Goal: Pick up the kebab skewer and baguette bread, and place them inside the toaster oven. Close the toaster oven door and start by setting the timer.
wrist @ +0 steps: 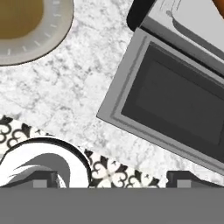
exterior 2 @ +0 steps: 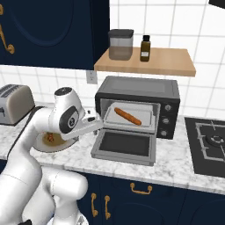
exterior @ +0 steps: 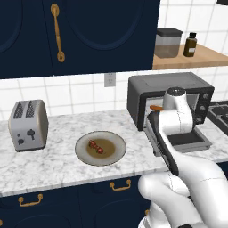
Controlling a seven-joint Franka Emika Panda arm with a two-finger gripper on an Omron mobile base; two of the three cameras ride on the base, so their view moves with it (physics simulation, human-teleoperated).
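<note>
Right base view: the baguette bread [exterior 2: 128, 116] lies on the tray inside the toaster oven [exterior 2: 139, 105], whose toaster oven door [exterior 2: 125, 146] hangs flat open over the marble table [exterior 2: 176, 165]. The gripper [exterior 2: 99, 122] hovers empty just left of the opening, jaws spread wide. The kebab skewer [exterior: 95, 146] rests on the plate [exterior: 100, 148] (well apart from the oven). A silver toaster [exterior: 28, 124] stands at the left; a jar [exterior 2: 121, 44] and bottle [exterior 2: 145, 48] sit on the shelf above.
</note>
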